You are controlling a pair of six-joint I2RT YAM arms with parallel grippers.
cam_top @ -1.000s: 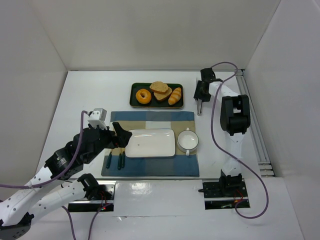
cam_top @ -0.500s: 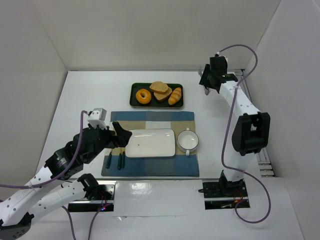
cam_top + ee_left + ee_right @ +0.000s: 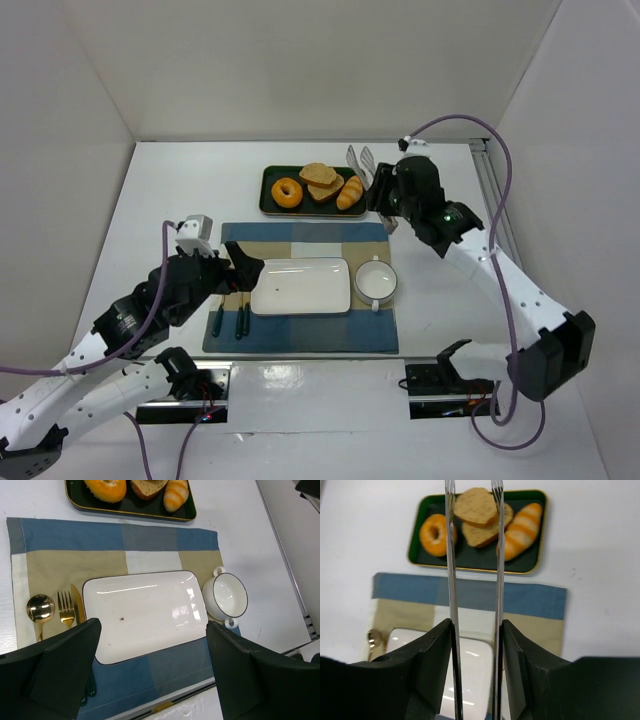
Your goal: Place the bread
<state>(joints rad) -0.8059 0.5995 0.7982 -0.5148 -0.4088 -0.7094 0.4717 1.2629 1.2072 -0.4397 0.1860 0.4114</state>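
Swung in from the far right, the right gripper clamps tongs whose blades stand slightly apart and empty, with the bread in the tray just beyond their tips; the reach appears underway, so next lower them astride that slice.

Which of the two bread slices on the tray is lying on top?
The lighter slice toward the tray's far edge; it overlaps the darker slice lying between the doughnut and croissant.
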